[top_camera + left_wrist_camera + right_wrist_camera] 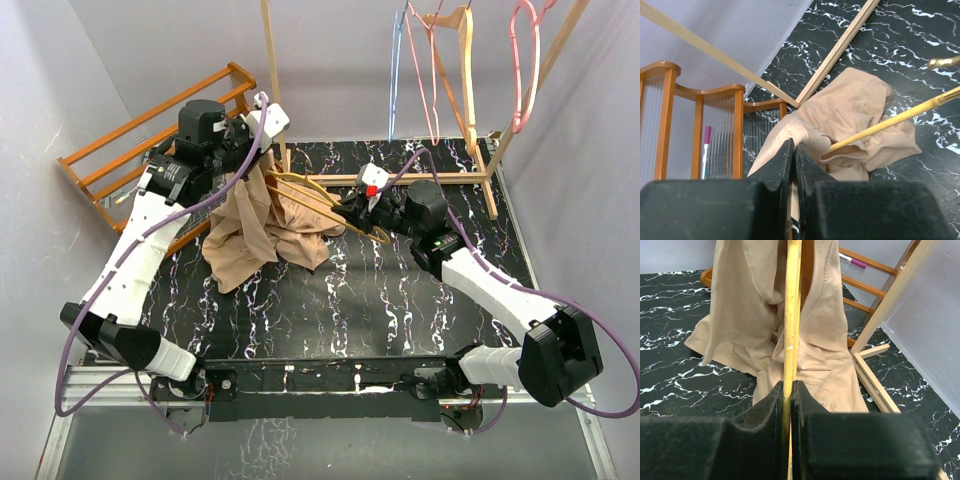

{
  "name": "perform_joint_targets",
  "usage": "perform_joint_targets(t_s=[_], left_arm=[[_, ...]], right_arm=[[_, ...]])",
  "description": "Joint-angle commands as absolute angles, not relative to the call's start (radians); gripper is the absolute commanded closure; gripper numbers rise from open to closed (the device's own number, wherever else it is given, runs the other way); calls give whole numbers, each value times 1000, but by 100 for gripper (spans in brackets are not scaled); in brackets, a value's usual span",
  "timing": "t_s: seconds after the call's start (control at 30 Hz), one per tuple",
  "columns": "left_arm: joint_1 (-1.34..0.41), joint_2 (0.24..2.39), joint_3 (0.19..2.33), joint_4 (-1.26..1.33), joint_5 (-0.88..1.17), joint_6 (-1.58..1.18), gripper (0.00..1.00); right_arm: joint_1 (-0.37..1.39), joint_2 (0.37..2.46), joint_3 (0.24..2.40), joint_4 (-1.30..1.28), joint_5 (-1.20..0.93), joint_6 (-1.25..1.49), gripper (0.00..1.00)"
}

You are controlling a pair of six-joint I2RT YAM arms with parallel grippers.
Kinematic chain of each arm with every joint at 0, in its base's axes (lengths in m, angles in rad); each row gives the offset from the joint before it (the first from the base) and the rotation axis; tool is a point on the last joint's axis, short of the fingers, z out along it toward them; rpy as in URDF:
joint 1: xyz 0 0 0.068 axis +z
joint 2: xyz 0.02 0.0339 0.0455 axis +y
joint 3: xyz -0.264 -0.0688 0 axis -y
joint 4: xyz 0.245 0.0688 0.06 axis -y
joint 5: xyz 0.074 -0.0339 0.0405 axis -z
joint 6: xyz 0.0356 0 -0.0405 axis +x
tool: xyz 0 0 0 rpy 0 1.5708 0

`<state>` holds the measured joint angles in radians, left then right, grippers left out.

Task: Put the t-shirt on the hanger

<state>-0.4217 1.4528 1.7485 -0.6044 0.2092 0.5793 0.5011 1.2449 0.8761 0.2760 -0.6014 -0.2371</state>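
The tan t-shirt (255, 235) hangs in a bunch from its top, and its lower part pools on the black marbled table. My left gripper (255, 165) is shut on a fold of its upper edge; the left wrist view shows cloth pinched between the tips (793, 146), with the rest of the t-shirt (860, 105) below. The mustard-yellow hanger (318, 203) reaches into the cloth from the right. My right gripper (352, 210) is shut on its thin bar. In the right wrist view the hanger (791, 315) runs straight up from the closed gripper (791, 385), with the t-shirt (740, 305) draped on both sides.
An orange wooden rack (150, 140) stands at the back left, close behind my left gripper. A light wooden stand (470, 150) rises at the back right, carrying pink and blue hangers (520, 70) and a wooden one (450, 30). Its base rails (875, 382) lie right of the shirt.
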Motion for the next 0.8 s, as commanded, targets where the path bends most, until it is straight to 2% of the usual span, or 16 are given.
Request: perform_joint_targets(t_s=[0.0,0.3,0.77], left_arm=[[-426,1464,1855,-657,317,529,100],[-476,1474,1961,-783,400,499,100],[-509,1503,2101,-845,465,422,100]], right_arm=[[499,1253,889,348,-614,-241,92],[499,1265,881,381,-577,-229,92],[497,1298,888,392,-572,-211,92]])
